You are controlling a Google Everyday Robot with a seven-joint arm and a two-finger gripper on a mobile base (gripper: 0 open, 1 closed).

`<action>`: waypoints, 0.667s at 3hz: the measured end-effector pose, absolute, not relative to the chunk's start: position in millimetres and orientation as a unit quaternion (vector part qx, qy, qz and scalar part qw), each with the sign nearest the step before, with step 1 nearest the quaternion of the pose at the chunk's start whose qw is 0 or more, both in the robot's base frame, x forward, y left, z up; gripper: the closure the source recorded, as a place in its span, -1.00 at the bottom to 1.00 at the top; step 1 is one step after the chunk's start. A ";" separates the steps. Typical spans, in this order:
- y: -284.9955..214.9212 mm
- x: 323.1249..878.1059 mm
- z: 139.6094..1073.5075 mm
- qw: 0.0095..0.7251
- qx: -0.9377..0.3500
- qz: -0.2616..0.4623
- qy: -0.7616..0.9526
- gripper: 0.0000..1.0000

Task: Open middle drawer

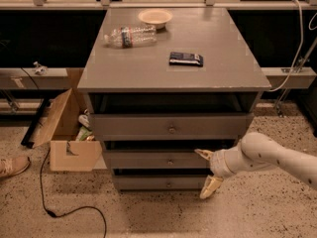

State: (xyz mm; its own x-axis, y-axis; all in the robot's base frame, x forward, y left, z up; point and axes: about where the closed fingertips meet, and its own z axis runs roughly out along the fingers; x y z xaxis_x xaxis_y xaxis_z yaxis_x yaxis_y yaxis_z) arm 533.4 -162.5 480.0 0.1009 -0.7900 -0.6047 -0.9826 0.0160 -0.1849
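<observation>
The gravest slip from here would be opening the wrong front. The gripper (pixel 208 171) hangs low before the cabinet (pixel 228 68), near its right front corner as the camera sees it. Its jaws are spread wide, 1 finger level with the middle drawer (pixel 143 160), the other down by the lowest drawer (pixel 143 184), so a careless close could catch the lower front. A lesser risk is missing the middle drawer's small knob (pixel 170 161), which sits at the centre of the cabinet's 2nd front, well aside of the gripper, and a grazing grip would probably slide off. Counted: 1 cabinet, 3 drawers, 1 cardboard box (pixel 64 133) beside the cabinet, on its top 1 bottle (pixel 130 35), 1 bowl (pixel 155 17) and 1 dark packet (pixel 185 59), and 3 knobs.
</observation>
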 end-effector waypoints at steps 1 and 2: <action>-177.0 571.1 456.5 0.265 -0.683 0.124 0.669 -1.00; -186.0 596.6 445.0 0.250 -0.684 0.077 0.681 -1.00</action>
